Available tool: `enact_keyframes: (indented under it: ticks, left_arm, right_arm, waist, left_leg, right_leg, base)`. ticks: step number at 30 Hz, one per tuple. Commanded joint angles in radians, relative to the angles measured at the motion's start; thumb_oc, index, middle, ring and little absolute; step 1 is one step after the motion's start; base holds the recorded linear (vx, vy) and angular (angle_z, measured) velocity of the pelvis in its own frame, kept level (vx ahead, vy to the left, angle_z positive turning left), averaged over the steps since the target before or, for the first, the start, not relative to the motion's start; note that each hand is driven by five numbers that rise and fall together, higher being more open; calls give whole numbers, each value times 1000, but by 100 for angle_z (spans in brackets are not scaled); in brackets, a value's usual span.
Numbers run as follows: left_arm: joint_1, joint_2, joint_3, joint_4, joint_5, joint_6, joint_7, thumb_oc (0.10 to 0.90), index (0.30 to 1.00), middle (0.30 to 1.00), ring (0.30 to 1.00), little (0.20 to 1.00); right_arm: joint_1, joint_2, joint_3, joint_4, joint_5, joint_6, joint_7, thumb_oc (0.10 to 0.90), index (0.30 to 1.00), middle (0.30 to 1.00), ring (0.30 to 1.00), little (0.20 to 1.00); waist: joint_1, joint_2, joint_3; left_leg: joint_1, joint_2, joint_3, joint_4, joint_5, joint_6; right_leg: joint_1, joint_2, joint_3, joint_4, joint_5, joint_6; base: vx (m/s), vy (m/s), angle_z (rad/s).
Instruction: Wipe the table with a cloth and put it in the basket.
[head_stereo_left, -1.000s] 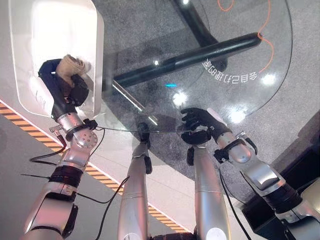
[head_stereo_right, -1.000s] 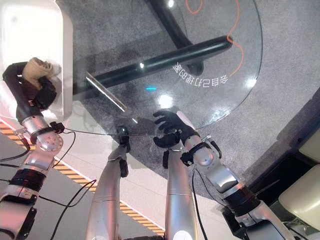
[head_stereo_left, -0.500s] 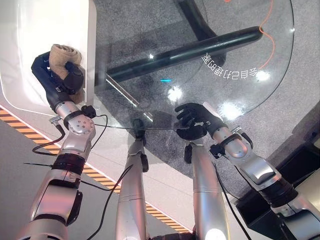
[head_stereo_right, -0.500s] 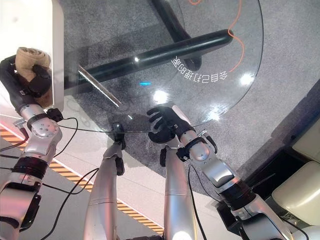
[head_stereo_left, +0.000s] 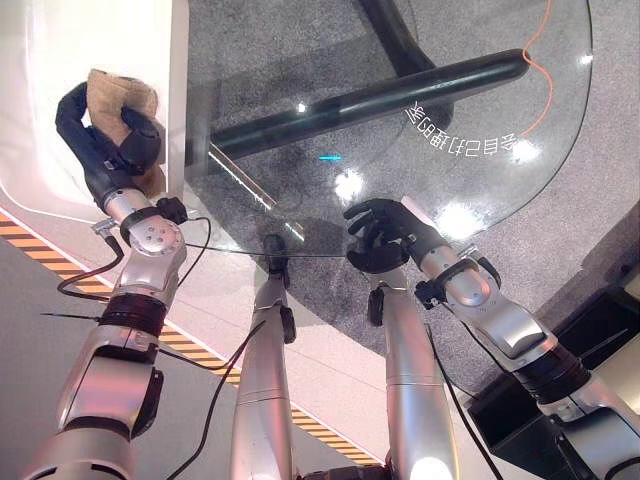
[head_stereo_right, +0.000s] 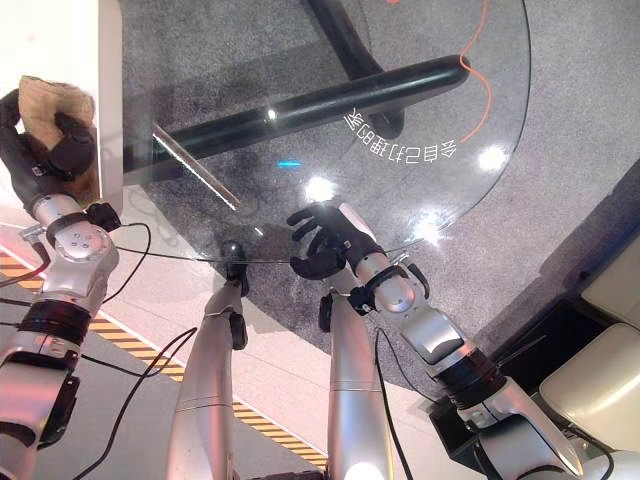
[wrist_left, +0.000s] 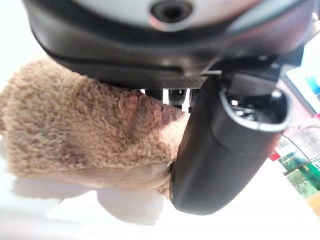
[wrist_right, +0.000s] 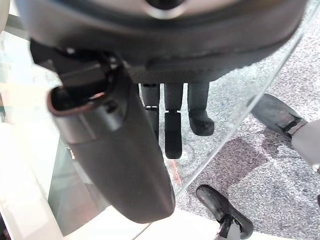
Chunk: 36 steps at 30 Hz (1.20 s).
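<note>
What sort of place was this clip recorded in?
Probably an indoor showroom or test area, not a home: a round glass table on grey carpet, hazard-striped tape on the floor, and a white basket where the left hand holds a tan cloth.

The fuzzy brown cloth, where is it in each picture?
Left eye view: the cloth is upper left, held in the left hand.
Right eye view: the cloth is at the upper left edge.
Left wrist view: the cloth shows past the thumb.
Right wrist view: not in it.
Shared landmark: the round glass table.
</note>
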Motion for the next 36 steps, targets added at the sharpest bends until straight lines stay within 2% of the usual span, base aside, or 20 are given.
enact_keyframes:
  ticks: [1,6,12,17,18,22,29,36]
  left_arm:
    - [-6,10,6,27,-34,9,-17,800,900,900,900,900]
    - [15,-5,25,16,-95,-12,-25,800,900,900,900,900]
    - [46,3,43,22,-81,9,-8,800,900,900,900,900]
    - [109,16,81,42,-105,-24,-22,800,900,900,900,900]
    - [146,22,105,32,-122,-57,-44,800,900,900,900,900]
    - [199,24,151,-11,-147,-97,-81,800,900,900,900,900]
    - [277,32,209,-80,-159,-118,-129,800,900,900,900,900]
    - [368,15,250,-188,-138,-141,-236,800,900,900,900,900]
  right_arm:
    - [44,29,55,35,7,15,-18,800,900,900,900,900]
    - [59,42,51,36,-8,7,-22,800,900,900,900,900]
    - [79,55,46,33,-18,-5,-25,800,900,900,900,900]
    - [109,55,43,23,-29,-25,-22,800,900,900,900,900]
    - [132,46,37,7,-38,-31,-21,800,900,900,900,900]
    - [178,39,17,-16,-54,-44,-10,800,900,900,900,900]
    - [232,43,-13,-54,-78,-48,3,800,900,900,900,900]
    - [298,40,-47,-85,-89,-56,10,800,900,900,900,900]
  waist:
    - [8,7,-10]
    - [10,12,-10]
    - [16,16,-10]
    - [23,20,-10]
    - [29,23,-10]
    - [39,28,-10]
    - [54,31,-10]
    - [71,32,-10]
  left_leg:
    - [-29,-94,88,-1,27,59]
    - [-23,-95,86,1,23,61]
    - [14,-97,83,-5,18,62]
    - [62,-98,82,-15,13,60]
    - [85,-98,80,-17,10,59]
    - [134,-100,73,-24,2,61]
    - [222,-107,64,-40,-8,64]
    - [302,-109,50,-50,-17,65]
  right_leg:
    - [31,86,7,-88,28,-4]
    - [36,82,3,-84,23,-5]
    - [70,74,-3,-92,20,-3]
    - [117,66,-11,-99,13,-1]
    - [142,62,-16,-98,7,-1]
    - [195,56,-26,-95,-8,-1]
    - [286,50,-37,-99,-24,0]
    - [374,50,-48,-98,-48,-5]
  base:
    - [0,0,0]
    - [0,-7,0]
    - [0,-28,1]
    - [-11,-42,1]
    - [-19,-61,1]
    - [-17,-66,2]
    - [-23,-68,8]
    - [-13,-62,2]
